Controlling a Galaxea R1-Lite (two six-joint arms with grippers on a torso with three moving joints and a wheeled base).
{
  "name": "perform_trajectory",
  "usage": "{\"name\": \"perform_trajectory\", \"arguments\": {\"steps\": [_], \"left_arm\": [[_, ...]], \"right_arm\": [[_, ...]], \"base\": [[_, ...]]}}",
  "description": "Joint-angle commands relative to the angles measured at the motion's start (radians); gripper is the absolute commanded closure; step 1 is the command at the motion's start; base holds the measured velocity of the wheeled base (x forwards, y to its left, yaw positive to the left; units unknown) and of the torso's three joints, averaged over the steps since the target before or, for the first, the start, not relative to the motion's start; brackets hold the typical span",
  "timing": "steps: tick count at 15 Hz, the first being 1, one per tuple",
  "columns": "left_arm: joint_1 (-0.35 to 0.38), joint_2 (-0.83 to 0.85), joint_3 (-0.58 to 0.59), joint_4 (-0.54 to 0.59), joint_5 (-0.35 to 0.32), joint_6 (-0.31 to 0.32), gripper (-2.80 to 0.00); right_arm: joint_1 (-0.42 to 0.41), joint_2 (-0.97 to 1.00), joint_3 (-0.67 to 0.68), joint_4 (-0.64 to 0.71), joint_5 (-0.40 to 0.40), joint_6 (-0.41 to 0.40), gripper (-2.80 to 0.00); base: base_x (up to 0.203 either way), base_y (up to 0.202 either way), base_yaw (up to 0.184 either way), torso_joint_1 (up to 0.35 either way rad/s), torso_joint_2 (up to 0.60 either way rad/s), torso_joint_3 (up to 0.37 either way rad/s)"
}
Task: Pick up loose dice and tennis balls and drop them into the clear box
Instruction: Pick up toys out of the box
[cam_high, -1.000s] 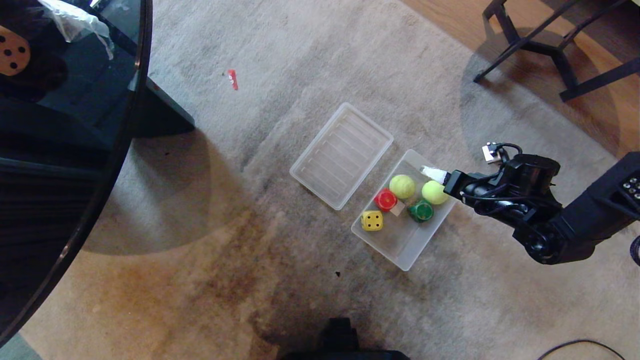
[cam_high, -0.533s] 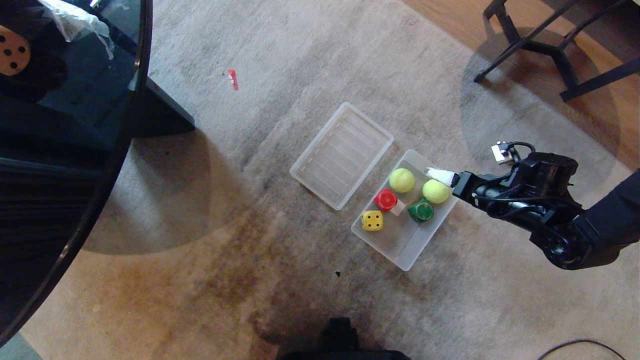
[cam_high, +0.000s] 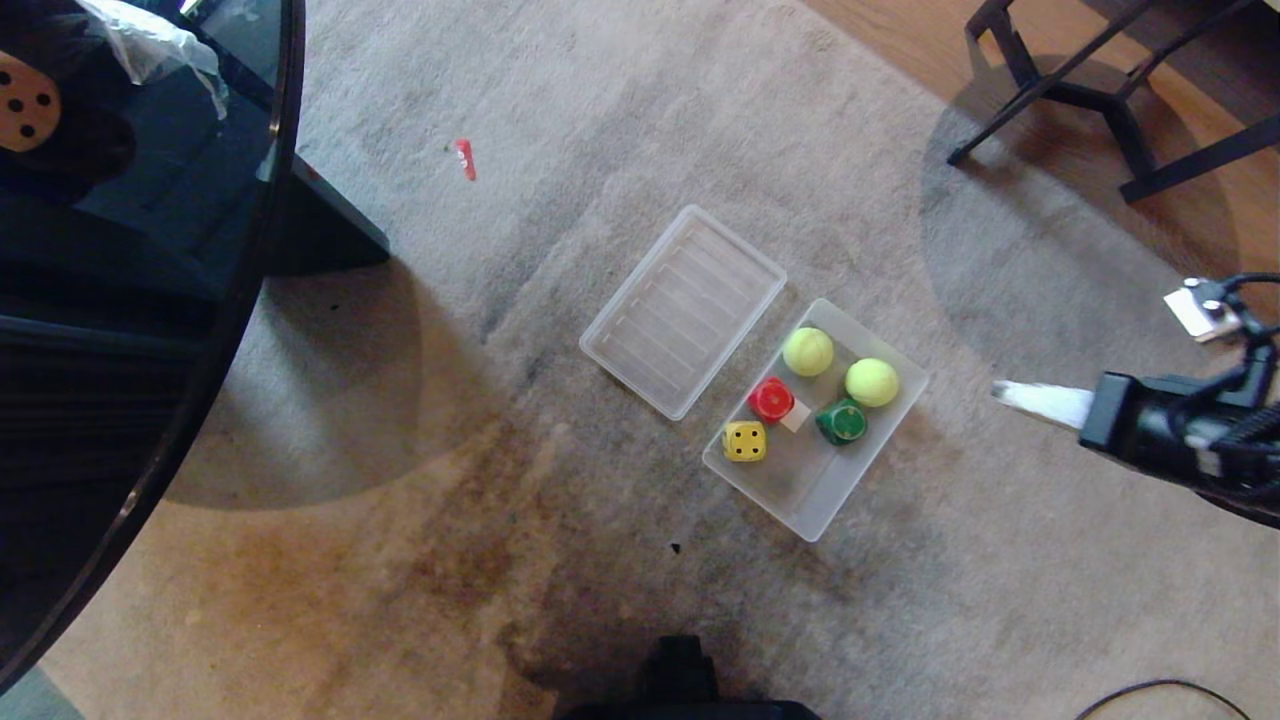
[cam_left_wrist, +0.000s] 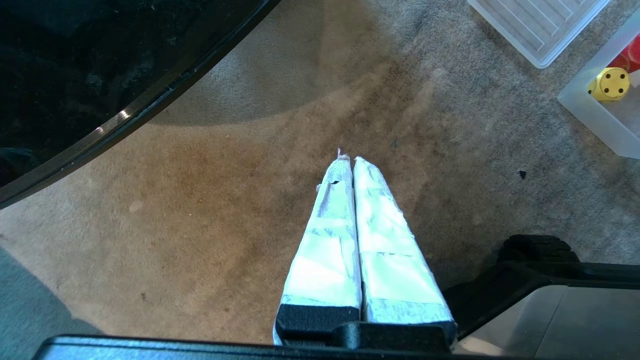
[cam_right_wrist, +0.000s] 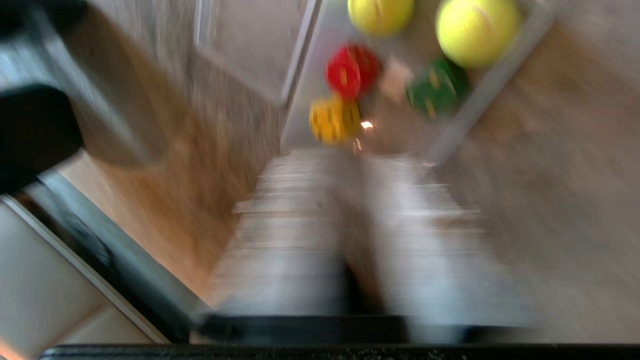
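We are seeing our right gripper (cam_high: 1005, 393) clenched empty beside the box (cam_high: 820, 520). Swinging back, it stays clear of the rim, though the wrist view is blurring.

Black right arm (cam_high: 1190, 440) (cables looped); white-taped pincer (cam_high: 1005, 392) fingers (cam_left_wrist: 340, 235).

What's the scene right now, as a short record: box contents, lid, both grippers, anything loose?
box: on the carpet, open
in box: two tennis balls, red die, yellow die, green die, a pale piece between red and green
lid: flat on the carpet, beside the box
right gripper: shut, empty, right of the box
left gripper: shut, empty, over bare carpet
loose on carpet: small red scrap; no dice or balls visible
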Motion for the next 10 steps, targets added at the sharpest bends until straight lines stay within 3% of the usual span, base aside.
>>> {"name": "perform_trajectory", "arguments": {"steps": [1, 4, 8, 9, 10], "left_arm": [[0.0, 0.0, 0.0, 0.001, 0.0, 0.0, 0.0], [0.0, 0.0, 0.0, 0.0, 0.0, 0.0, 0.0], [0.0, 0.0, 0.0, 0.0, 0.0, 0.0, 0.0], [0.0, 0.0, 0.0, 0.001, 0.0, 0.0, 0.0], [0.0, 0.0, 0.0, 0.0, 0.0, 0.0, 0.0]], "right_arm": [[-0.018, -0.353, 0.079, 0.192, -0.004, -0.042, 0.0], [-0.037, -0.657, 0.153, 0.513, -0.034, -0.149, 0.0], [-0.044, -1.0, 0.2, 0.796, -0.117, -0.219, 0.0], [-0.044, -1.066, 0.212, 0.853, -0.143, -0.235, 0.0], [-0.044, -1.115, 0.242, 0.899, -0.22, -0.271, 0.0]], "base": [[0.0, 0.0, 0.0, 0.0, 0.0, 0.0], [0.0, 0.0, 0.0, 0.0, 0.0, 0.0], [0.0, 0.0, 0.0, 0.0, 0.0, 0.0], [0.0, 0.0, 0.0, 0.0, 0.0, 0.0], [0.0, 0.0, 0.0, 0.0, 0.0, 0.0]]}}
